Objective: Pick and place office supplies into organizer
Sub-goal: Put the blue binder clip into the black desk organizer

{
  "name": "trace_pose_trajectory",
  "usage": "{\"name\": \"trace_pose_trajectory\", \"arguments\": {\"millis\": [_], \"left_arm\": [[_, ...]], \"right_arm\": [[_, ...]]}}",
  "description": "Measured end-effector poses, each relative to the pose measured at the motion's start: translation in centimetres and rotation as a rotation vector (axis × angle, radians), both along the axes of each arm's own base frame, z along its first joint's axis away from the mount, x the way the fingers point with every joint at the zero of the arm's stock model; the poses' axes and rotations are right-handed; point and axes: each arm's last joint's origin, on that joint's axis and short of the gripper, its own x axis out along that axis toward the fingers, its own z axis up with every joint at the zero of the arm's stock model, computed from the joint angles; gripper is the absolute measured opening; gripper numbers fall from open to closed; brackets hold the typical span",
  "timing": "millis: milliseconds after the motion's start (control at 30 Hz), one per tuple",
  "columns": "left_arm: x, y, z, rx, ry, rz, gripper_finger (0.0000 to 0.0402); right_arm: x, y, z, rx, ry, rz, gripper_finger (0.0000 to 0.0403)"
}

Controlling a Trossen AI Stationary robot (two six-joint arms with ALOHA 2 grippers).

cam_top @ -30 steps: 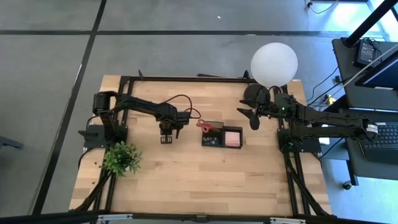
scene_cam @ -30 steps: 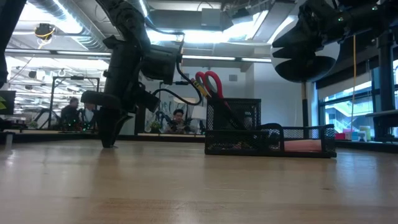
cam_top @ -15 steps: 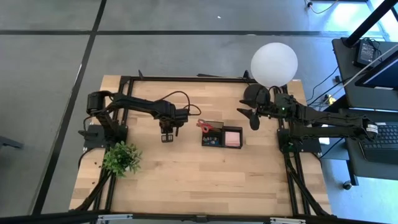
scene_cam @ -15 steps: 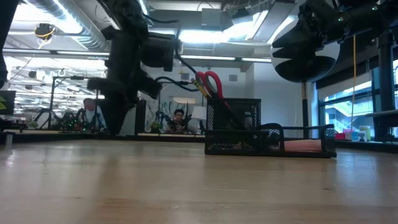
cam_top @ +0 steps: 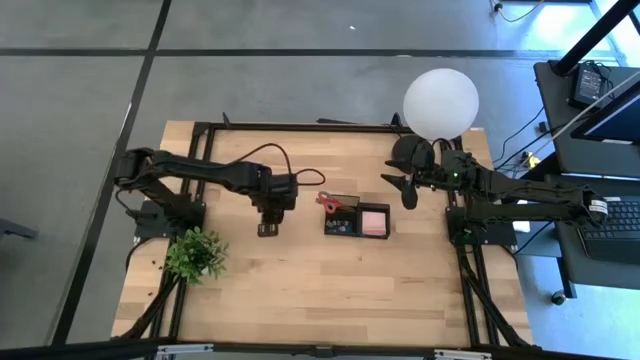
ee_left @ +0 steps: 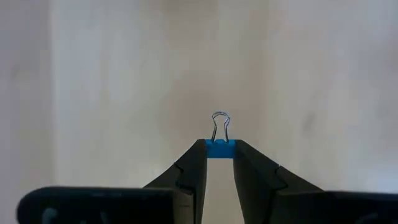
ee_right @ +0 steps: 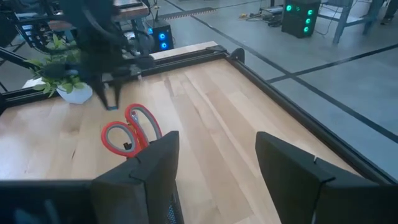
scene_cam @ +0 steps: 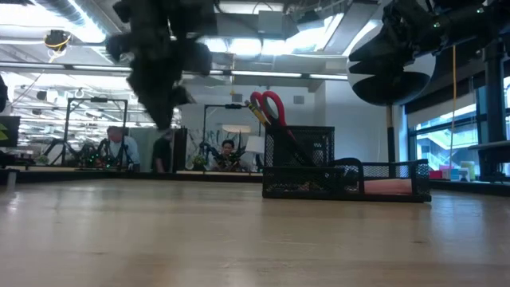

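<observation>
My left gripper (cam_top: pixel 268 228) hangs above the table, left of the organizer, and is shut on a tiny blue binder clip (ee_left: pixel 220 148). In the low view this gripper (scene_cam: pixel 163 112) shows blurred, well above the table top. The organizer (cam_top: pixel 355 218), a black mesh tray, rests flat on the table's middle. Red-handled scissors (cam_top: pixel 328 203) stand in its tall left cup, handles up (scene_cam: pixel 267 108). A pink sticky-note pad (cam_top: pixel 374 220) lies in its right compartment. My right gripper (ee_right: pixel 217 168) waits open at the far right, raised, beside the lamp. My left gripper pinches the clip's blue body (ee_left: pixel 220 149) between its two fingertips (ee_left: pixel 198 155). The clip's wire loops (ee_left: pixel 220 123) stick out beyond the tips. The fingers point steeply down from above. The clip is lifted clear of the table.
A small green potted plant (cam_top: pixel 195 254) stands near the table's left front. A lamp with a white globe (cam_top: pixel 441 103) stands at the far right, next to my right arm. Bare wood lies in front of the organizer. People show in the room beyond.
My left gripper has risen from just above the table top to well above it, staying left of the organizer, and its arm has drawn back toward the table's left edge. My right arm has kept still.
</observation>
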Motion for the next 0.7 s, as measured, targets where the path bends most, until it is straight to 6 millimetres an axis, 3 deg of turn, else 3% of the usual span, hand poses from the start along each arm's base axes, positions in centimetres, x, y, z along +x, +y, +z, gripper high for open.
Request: {"name": "trace_pose_trajectory", "arguments": {"millis": [433,700], "left_arm": [[3.8,-4.0,1.8,-0.044,-0.430,-0.148,0.0066],[6.3,-5.5,0.3,0.067,-0.557,-0.176,0.0066]], "right_arm": [[0.0,0.0,0.0,-0.003,0.001,0.001,0.0217],[0.0,0.0,-0.1,-0.001,0.012,0.001,0.0217]]}}
